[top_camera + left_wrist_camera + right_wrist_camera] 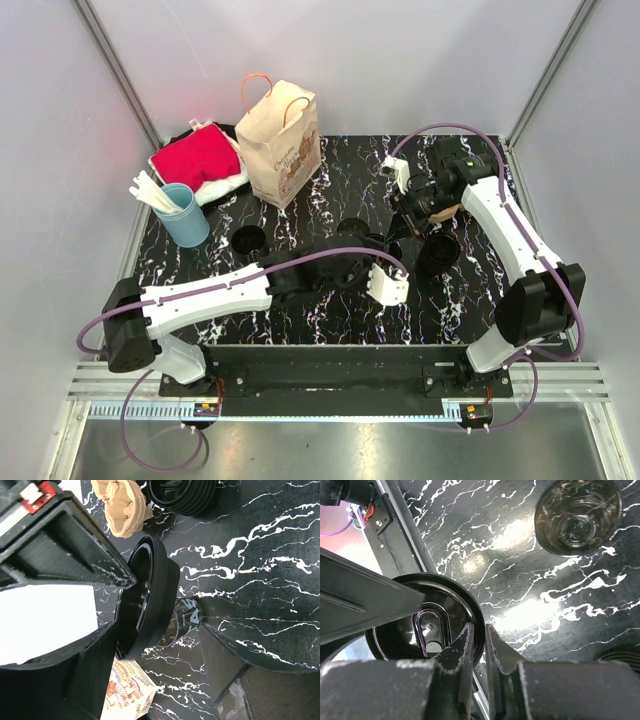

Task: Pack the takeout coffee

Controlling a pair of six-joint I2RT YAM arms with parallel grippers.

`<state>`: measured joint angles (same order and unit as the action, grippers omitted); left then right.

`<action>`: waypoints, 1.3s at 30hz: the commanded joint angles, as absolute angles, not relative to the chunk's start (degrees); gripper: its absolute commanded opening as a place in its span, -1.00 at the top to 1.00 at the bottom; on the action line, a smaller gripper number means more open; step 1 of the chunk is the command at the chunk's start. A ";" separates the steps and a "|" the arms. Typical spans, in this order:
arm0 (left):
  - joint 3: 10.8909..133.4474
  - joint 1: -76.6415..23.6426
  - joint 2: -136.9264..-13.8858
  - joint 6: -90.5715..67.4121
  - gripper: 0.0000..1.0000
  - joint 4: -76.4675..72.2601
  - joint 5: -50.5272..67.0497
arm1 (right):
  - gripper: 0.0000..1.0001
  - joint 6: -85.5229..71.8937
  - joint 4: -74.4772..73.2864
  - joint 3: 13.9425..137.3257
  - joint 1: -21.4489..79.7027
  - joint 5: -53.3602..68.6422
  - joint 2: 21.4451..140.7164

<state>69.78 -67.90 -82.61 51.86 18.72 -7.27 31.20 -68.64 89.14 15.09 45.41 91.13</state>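
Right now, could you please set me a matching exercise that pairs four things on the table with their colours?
Things:
1. bag
2. cloth
3. lid
4. sticks

Colours:
A. white
B. black
C. brown
D. red

Pairs: 1-C, 2-D, 3-B, 4-A

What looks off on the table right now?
The black lid at the left pincer's fingertips looks tipped on edge, not flat. A tan moulded cup carrier lies near it. Nothing spilled.
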 commanded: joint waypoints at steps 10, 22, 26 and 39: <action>72.60 -68.73 -83.67 50.36 0.58 18.55 -6.42 | 0.64 32.70 -69.87 90.61 16.96 47.81 89.74; 72.08 -68.38 -80.86 43.69 0.70 20.39 -5.54 | -0.55 28.93 -60.41 90.97 16.88 29.30 83.42; 70.49 -66.19 -78.14 38.25 0.70 20.39 -1.60 | -0.71 27.07 -55.03 89.22 16.70 21.02 79.11; 70.48 -46.51 -75.58 23.65 0.69 22.32 26.96 | -0.99 26.02 -28.48 70.14 16.52 13.97 60.31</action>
<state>69.36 -50.96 -75.85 30.13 22.48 12.23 26.52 -38.89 72.73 16.47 14.33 64.34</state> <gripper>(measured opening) 0.243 0.993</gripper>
